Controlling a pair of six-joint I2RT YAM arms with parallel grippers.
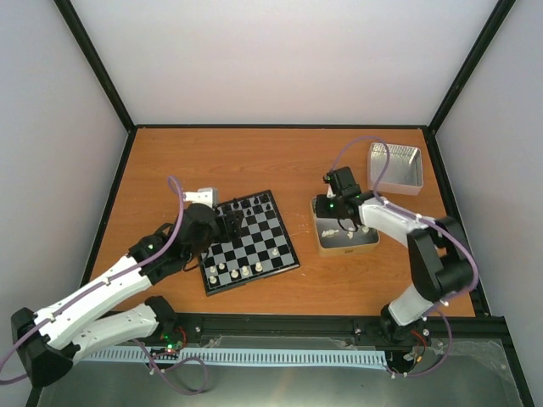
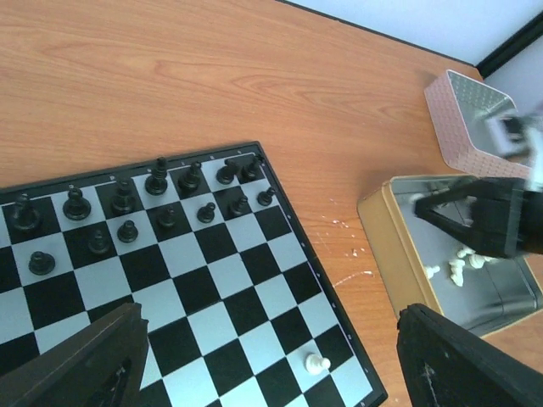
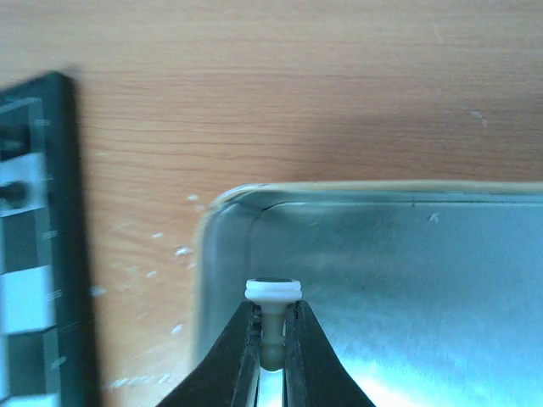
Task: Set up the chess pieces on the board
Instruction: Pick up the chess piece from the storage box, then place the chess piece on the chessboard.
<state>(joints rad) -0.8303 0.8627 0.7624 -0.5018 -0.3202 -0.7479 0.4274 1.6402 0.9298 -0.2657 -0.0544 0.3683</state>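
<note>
**Two-arm chess set-up, three views.**

**Right gripper** (image 3: pixel 271 360): the fingers are pressed together on the stem of a held chessman (image 3: pixel 272 315). It is cream-white, and its round flanged end projects beyond the fingertips. Its kind cannot be told. The gripper hangs inside an open gold-rimmed tin (image 3: pixel 399 254), close to the tin's left wall and above its bright metal floor. Whether the piece touches the floor cannot be told.

**Gold-rimmed tin:** it rests on the wooden table (image 1: pixel 254 161), just right of the chessboard (image 1: pixel 254 246) and apart from it. Loose cream-white chessmen (image 2: pixel 462 264) lie on its floor beside the right gripper.

**Second tin** (image 1: pixel 394 165): silver inside, it stands toward the far right corner of the table, well apart from the board.

**Left gripper** (image 2: pixel 271 348): the fingers stand wide apart with nothing between them, poised above the far left part of the chessboard.

**Chessboard:** it has black and silvery squares and a black rim. It lies flat, left of the table's centre, and is turned slightly askew.
- Black chessmen (image 2: pixel 156 180) fill most of its two far rows, with a few squares there bare.
- Placed cream-white chessmen (image 1: pixel 245 271) stand along its near rows.
- A lone cream-white chessman (image 2: pixel 316 365) stands upright close to the board's right rim.
</note>
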